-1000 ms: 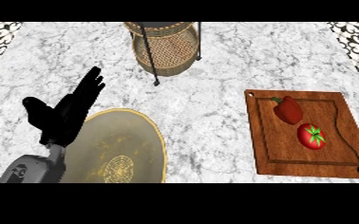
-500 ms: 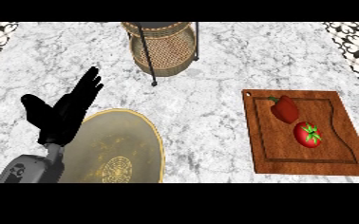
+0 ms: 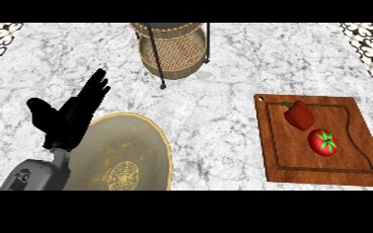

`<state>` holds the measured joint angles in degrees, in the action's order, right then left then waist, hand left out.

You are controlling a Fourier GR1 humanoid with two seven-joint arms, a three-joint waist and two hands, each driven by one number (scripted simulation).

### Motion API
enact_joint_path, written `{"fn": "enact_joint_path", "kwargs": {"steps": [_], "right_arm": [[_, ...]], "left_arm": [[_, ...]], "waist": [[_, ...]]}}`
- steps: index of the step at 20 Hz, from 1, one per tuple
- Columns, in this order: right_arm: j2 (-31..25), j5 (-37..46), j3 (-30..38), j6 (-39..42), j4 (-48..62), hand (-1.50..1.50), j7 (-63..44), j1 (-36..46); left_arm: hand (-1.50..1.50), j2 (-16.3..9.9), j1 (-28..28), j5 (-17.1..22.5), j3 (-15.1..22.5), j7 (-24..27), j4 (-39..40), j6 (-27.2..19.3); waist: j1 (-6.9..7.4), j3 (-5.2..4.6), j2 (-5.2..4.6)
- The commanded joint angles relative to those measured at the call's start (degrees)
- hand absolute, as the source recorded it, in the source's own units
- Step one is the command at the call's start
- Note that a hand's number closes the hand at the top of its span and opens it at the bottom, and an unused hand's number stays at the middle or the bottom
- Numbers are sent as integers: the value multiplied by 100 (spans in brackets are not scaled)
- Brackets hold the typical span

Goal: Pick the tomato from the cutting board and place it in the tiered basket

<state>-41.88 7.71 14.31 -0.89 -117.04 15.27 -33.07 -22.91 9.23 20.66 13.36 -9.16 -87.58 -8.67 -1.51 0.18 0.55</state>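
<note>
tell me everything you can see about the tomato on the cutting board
The tomato is round, glossy red, with a green star-shaped stem cap facing up and slightly right. It looks whole and uncut. It rests on the brown wooden cutting board, inside the board's groove, toward its right side. Just up and to the left of it lies a red bell pepper, very close, though whether they touch is unclear. No robot hand is near it; the left robot hand is far across the counter.

A single view looks steeply down from head height onto the marble table (image 3: 218, 108), facing away from the robot's body. The left hand (image 3: 69, 113) enters from the lower edge, close to the camera. Beyond the hand and to its right, the table's far side reaches the frame's top.
</note>
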Motion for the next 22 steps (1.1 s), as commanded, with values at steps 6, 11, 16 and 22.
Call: {"fn": "enact_joint_path", "kwargs": {"steps": [6, 11, 16, 22], "right_arm": [[514, 2052, -1093, -325, -1031, -150, -2253, -9], [789, 2366, -1213, -80, -753, -150, -2011, -241], [1084, 2978, -1723, 157, -345, -150, -2541, 532], [1414, 3232, -1465, -182, 113, -150, -2223, 510]], "left_arm": [[0, 206, 234, 160, -27, -236, 214, 294], [0, 489, 35, -116, 49, 10, 316, 206], [0, 599, 292, -210, -18, 16, 668, 371], [0, 664, -32, -320, 76, -361, -34, 92]], "waist": [[141, -25, -69], [92, -20, -49], [123, -20, -63], [139, -17, -46]]}}
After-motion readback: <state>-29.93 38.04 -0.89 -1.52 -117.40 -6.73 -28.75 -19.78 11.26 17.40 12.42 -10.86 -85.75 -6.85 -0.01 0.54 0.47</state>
